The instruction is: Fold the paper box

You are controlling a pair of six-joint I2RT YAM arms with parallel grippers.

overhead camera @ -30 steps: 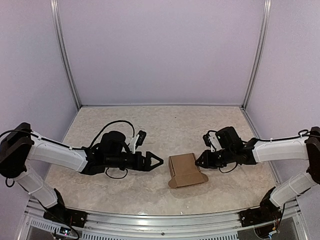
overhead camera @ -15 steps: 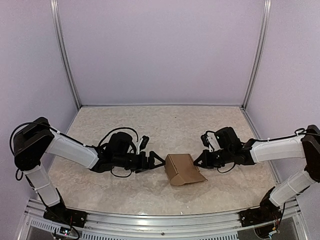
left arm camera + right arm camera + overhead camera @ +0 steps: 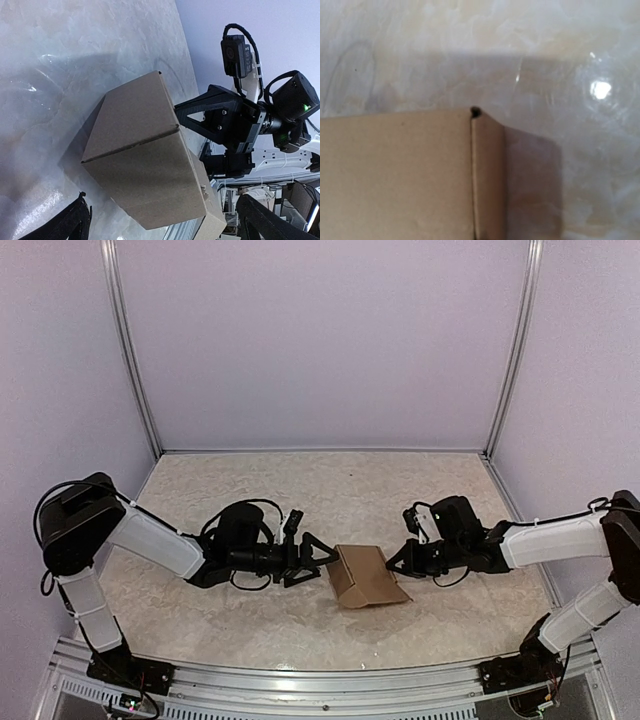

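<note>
Paper box between two grippers on marbled table, left gripper spread wide just beside it, right gripper at opposite edge, grip unclear

Left arm: reached further right than 1.0 s ago. My left gripper has closed the gap and now sits just beside the left edge of the box, fingers spread. Left elbow has swung inward and higher in the top view. Right gripper edged slightly left, now against the box's right side. Box: turned a little and nudged left; it lay flatter before and now shows a shaded left face.
</note>
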